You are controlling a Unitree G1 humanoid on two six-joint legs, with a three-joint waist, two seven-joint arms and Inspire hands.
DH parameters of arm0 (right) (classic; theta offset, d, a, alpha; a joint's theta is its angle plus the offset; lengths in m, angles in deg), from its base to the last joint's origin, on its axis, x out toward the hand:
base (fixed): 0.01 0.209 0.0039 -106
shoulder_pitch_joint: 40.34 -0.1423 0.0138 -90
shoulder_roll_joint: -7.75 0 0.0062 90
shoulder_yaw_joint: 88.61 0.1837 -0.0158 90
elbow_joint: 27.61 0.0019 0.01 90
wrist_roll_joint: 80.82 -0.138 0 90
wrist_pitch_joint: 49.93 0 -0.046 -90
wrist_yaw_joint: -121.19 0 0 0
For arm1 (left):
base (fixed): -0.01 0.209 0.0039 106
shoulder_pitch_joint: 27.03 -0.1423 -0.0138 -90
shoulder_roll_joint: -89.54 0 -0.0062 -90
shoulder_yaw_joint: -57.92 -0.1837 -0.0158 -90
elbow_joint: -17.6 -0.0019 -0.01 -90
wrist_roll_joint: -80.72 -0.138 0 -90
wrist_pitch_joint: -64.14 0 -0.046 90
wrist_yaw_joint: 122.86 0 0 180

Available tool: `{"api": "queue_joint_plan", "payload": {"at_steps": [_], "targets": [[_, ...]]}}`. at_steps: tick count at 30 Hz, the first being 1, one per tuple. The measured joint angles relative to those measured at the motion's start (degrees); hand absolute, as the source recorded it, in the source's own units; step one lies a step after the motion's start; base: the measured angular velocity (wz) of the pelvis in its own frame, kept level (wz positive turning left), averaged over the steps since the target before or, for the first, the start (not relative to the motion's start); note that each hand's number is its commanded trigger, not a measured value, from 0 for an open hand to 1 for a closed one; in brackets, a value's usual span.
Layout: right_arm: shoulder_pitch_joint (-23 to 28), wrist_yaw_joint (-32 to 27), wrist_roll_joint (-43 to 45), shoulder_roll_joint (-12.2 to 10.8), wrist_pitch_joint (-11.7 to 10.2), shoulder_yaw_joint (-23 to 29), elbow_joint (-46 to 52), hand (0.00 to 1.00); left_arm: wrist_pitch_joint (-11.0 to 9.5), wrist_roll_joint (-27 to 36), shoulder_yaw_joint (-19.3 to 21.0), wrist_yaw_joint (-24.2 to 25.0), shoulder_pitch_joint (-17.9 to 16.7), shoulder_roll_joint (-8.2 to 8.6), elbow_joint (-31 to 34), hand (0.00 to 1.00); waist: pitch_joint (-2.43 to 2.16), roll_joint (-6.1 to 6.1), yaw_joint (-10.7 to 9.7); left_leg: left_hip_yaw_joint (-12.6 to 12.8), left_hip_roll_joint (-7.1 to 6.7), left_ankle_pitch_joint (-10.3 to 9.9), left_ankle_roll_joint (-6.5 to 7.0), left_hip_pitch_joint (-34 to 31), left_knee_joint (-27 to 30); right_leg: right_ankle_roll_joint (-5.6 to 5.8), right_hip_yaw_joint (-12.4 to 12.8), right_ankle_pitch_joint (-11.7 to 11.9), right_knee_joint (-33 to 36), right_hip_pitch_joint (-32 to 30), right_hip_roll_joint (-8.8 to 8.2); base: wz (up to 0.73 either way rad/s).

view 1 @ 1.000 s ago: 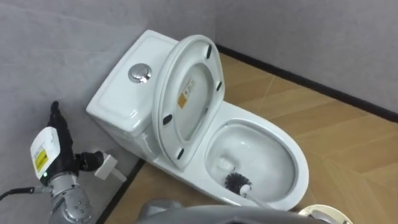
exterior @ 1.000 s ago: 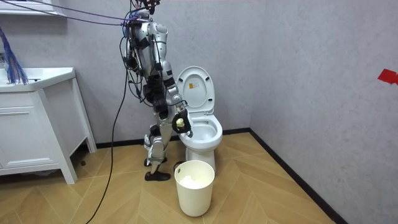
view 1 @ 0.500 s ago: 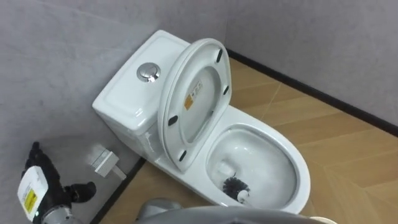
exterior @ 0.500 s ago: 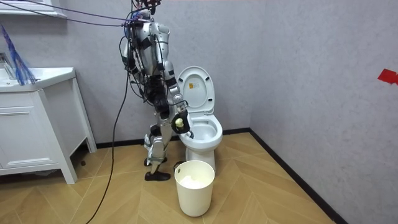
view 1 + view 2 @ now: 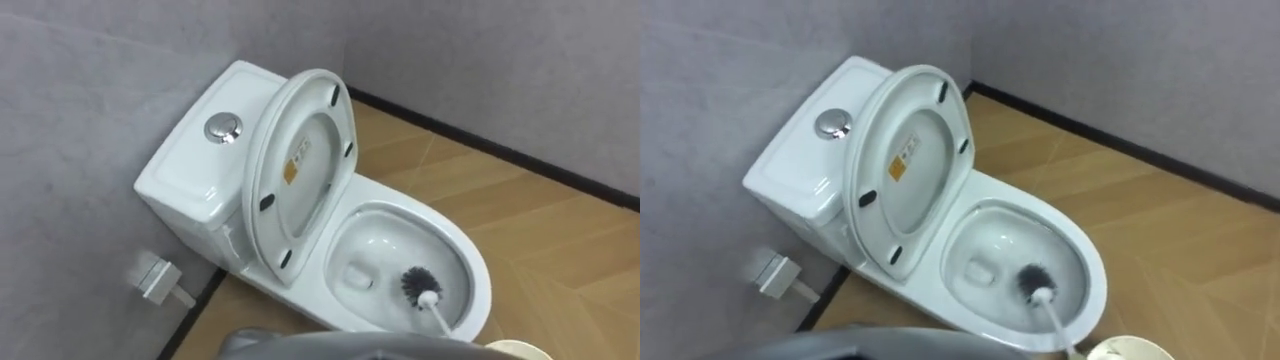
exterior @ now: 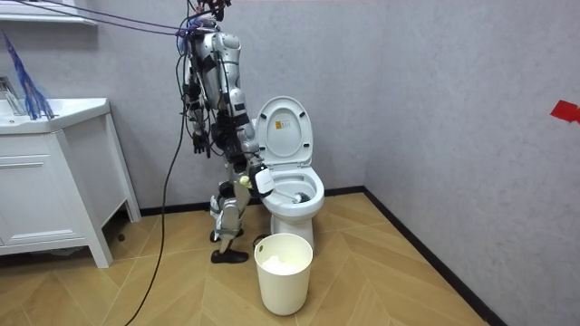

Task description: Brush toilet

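Down in the bowl of the white ceramic toilet (image 5: 190, 175) is where your black-bristled toilet brush (image 5: 420, 285) is right now. The head is low on the inner wall at the bowl's right side, near the drain hole, and its thin white handle (image 5: 438, 312) slants up and out toward the lower right. In the room view that handle leads to your robot's right hand (image 6: 259, 179), which is at the bowl's rim and looks closed around the top end, as far as you can tell from across the room. The left hand (image 6: 198, 143) hangs down by the robot's side, well away from the toilet, and I honestly can't tell how it's set. The robot stands just beside the toilet, on the room view's left of it, with a round cream plastic bin (image 6: 284, 288) on the wooden floor (image 5: 560, 230) near its feet.

Progress-wise I'd call it mid-scrub. The oval white seat and lid (image 5: 300, 170) are tipped up against the tank, so access is sorted and the brush is in. The rest is my guess: work the head round the other side and the back of the bowl and under the rim, then lift it out. The bowl looks pale and glossy with no marks I can pick out, so you can't judge coverage from stains. The bristles look dark, dense and round, and the stick looks pretty skinny.
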Motion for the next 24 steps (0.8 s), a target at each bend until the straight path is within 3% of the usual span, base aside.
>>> {"api": "queue_joint_plan", "payload": {"at_steps": [6,9,14,18,24], "targets": [[0.7,-2.1,-0.1,-1.7,-2.7,0.1,1.5,1.0,2.2,-0.2,-0.2,5.4,4.7,-0.15,-1.5,0.0,0.21,1.15,-4.3,5.0,0.88,0.0,0.02,0.2,-0.2,-0.09,3.6,0.1,0.8,-1.5,0.17,-0.3],[0.6,-3.3,0.3,-1.9,-4.5,0.1,1.6,1.0,2.4,-0.1,-0.2,6.9,5.9,-0.19,-2.4,0.0,0.03,1.65,-5.8,7.0,0.92,0.0,0.02,1.1,-1.2,-0.14,6.0,0.6,0.8,-1.8,0.35,-0.46],[1.1,-5.0,3.3,-3.0,-5.1,0.0,3.9,1.0,2.5,-0.1,-0.4,8.8,7.2,-0.22,-2.3,0.0,-0.03,1.51,-7.1,9.4,0.93,0.0,0.03,2.7,-2.2,0.12,8.9,0.7,0.8,-2.0,0.43,-0.32],[1.2,-7.5,9.0,-3.1,-5.1,-0.4,6.5,1.0,3.2,0.0,-3.5,10.0,8.0,-0.51,-2.3,0.0,-0.03,1.53,-7.2,12.2,1.08,0.0,0.03,3.1,-2.3,0.26,12.8,1.3,1.3,-3.0,0.7,-0.44],[1.8,-9.6,11.3,-3.1,-5.7,-0.7,10.1,1.0,3.0,0.0,-6.0,11.0,10.1,-0.61,-2.1,0.0,0.01,1.44,-7.3,13.7,1.37,-0.2,0.31,3.1,-2.5,0.59,16.0,1.6,2.8,-4.5,0.73,-0.25]]}}
